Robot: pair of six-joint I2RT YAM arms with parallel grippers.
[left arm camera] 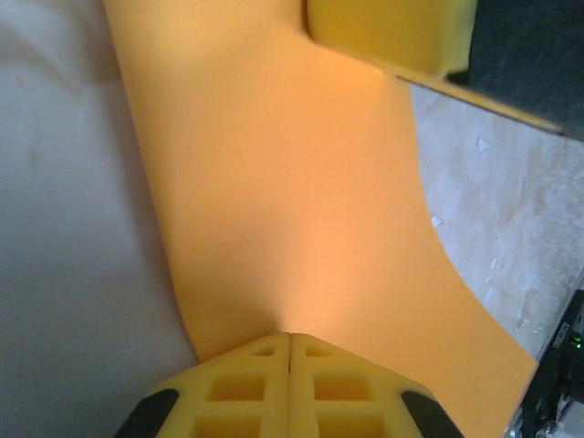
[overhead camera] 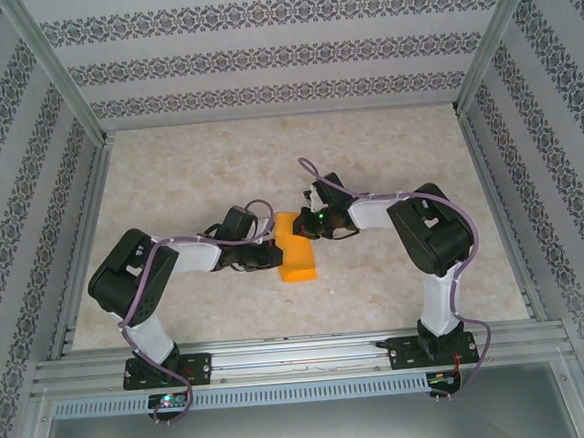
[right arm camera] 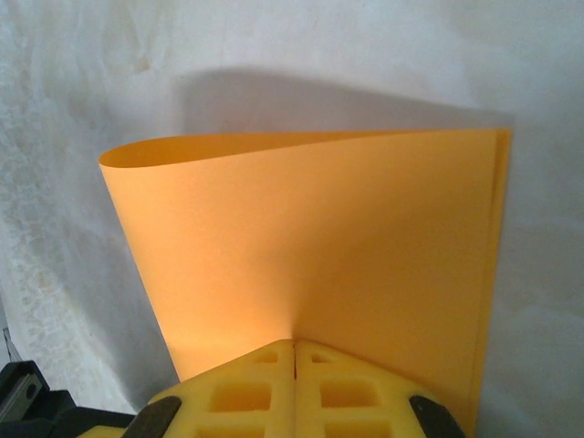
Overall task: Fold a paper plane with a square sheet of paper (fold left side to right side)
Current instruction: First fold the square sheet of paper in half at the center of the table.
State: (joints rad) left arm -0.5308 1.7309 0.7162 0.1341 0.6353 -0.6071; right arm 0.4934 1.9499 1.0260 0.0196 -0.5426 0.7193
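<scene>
Orange paper (overhead camera: 297,254), bent over, uncreased: your left gripper (left arm camera: 289,336), shut, presses on it & right gripper (right arm camera: 294,342) holds it so edges align.

Beige marbled table (overhead camera: 388,162); patterned walls (overhead camera: 261,56); metal rail (overhead camera: 302,357).

Top view high, rear, looking down on table (overhead camera: 398,161); wrist views close, both on orange sheet (right arm camera: 319,246)
</scene>
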